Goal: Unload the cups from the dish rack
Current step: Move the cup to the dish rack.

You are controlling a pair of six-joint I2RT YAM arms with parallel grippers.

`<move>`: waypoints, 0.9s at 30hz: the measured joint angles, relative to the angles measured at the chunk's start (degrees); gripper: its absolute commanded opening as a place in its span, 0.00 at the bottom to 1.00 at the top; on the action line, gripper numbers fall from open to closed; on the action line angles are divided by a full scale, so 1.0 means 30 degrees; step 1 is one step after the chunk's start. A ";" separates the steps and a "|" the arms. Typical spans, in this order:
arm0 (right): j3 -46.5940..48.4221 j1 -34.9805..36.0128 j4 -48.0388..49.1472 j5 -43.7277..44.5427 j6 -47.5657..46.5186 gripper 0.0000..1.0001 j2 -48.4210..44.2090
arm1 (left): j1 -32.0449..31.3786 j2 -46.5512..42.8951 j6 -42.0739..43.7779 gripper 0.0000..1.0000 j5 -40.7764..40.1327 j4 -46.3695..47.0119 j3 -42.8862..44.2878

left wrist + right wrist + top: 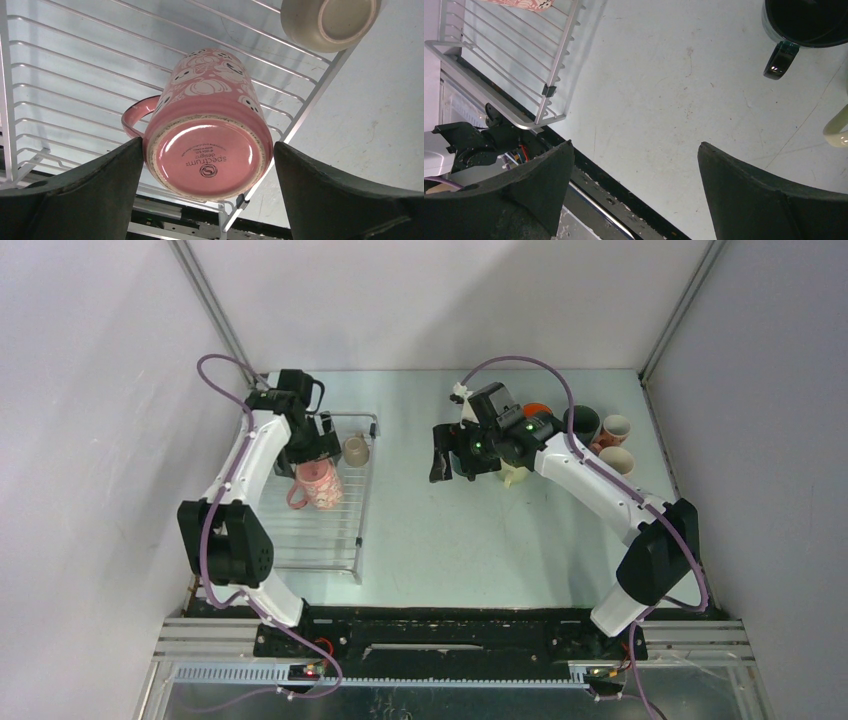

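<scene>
The silver wire dish rack (330, 530) lies at the left. A patterned pink mug (318, 486) stands upside down on it, and a beige cup (356, 449) sits at its far right corner. My left gripper (314, 460) is open, its jaws on either side of the pink mug's base (210, 95); the beige cup (325, 22) is beyond it. My right gripper (452, 462) is open and empty above the table's middle. Orange (537, 411), dark green (583, 423), pink-white (616, 429), beige (617, 460) and cream (514, 476) cups stand at the far right.
In the right wrist view the dark green cup (804, 20) and a cream handle (836, 127) are on the right, and the rack's corner (551, 90) is on the left. The black base rail (450, 625) runs along the near edge. Grey walls enclose the table.
</scene>
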 measured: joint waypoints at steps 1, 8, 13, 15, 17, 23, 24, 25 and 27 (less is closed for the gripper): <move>0.0007 0.0000 0.0000 0.0000 -0.0007 1.00 0.0000 | 0.0000 -0.0058 -0.0291 1.00 -0.0131 0.0007 0.0000; 0.0000 0.0138 0.0000 0.0000 -0.0015 1.00 0.0000 | -0.0022 -0.0663 -0.1807 1.00 -0.0976 0.0073 0.0000; 0.0000 0.0277 0.0000 0.0000 -0.0015 1.00 0.0000 | -0.0022 -0.1078 -0.2936 1.00 -0.1858 0.0036 0.0007; 0.0000 0.0270 0.0000 0.0015 -0.0022 1.00 0.0000 | -0.0015 -0.1304 -0.3599 1.00 -0.2237 -0.0051 0.0029; 0.0007 0.0277 0.0000 0.0007 -0.0022 1.00 0.0000 | -0.0015 -0.1719 -0.4539 1.00 -0.2608 -0.0306 0.0029; 0.0007 0.0277 0.0007 0.0007 -0.0022 1.00 0.0000 | -0.0015 -0.3716 -0.9107 1.00 -0.3104 -0.1224 0.0044; 0.0007 0.0277 0.0007 0.0015 -0.0022 1.00 0.0000 | -0.0015 -0.4095 -0.9981 1.00 -0.3184 -0.1297 -0.0015; 0.0007 0.0277 0.0007 0.0007 -0.0022 1.00 0.0000 | -0.0015 -0.4605 -1.1089 1.00 -0.3228 -0.1260 -0.0233; 0.0000 0.0277 0.0007 0.0007 -0.0022 1.00 0.0000 | -0.0015 -0.5974 -1.3588 1.00 -0.3344 -0.1282 -0.1209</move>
